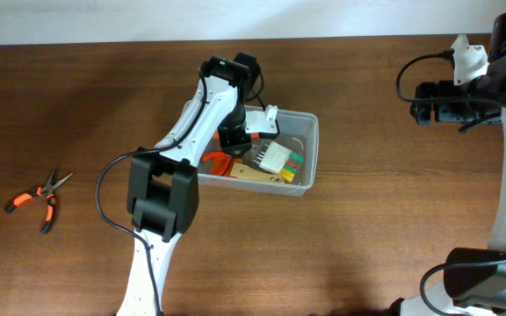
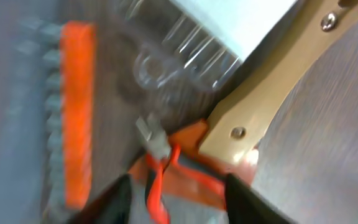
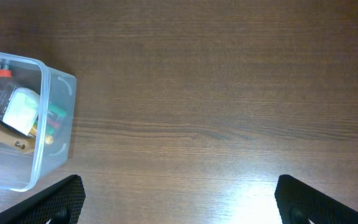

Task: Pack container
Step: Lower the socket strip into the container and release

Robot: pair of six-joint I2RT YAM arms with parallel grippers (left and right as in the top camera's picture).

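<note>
The container (image 1: 311,154) is a clear plastic bin in the middle of the table. It also shows at the left of the right wrist view (image 3: 56,144). It holds a wooden-handled tool (image 1: 262,175), a white block with coloured bits (image 1: 276,158) and an orange-handled tool (image 1: 219,163). My left gripper (image 1: 234,140) is down inside the bin's left end. In the blurred left wrist view its fingers (image 2: 178,186) are open, with the orange-handled tool (image 2: 157,186) lying between them, beside the wooden handle (image 2: 260,106). My right gripper (image 3: 179,186) is open and empty above bare table, far right (image 1: 424,112).
Orange-and-black pliers (image 1: 42,198) lie on the table at the far left. An orange bit holder (image 2: 76,112) lies in the bin along its wall. The left arm reaches in from the bottom edge of the overhead view. The table's back edge runs along the top.
</note>
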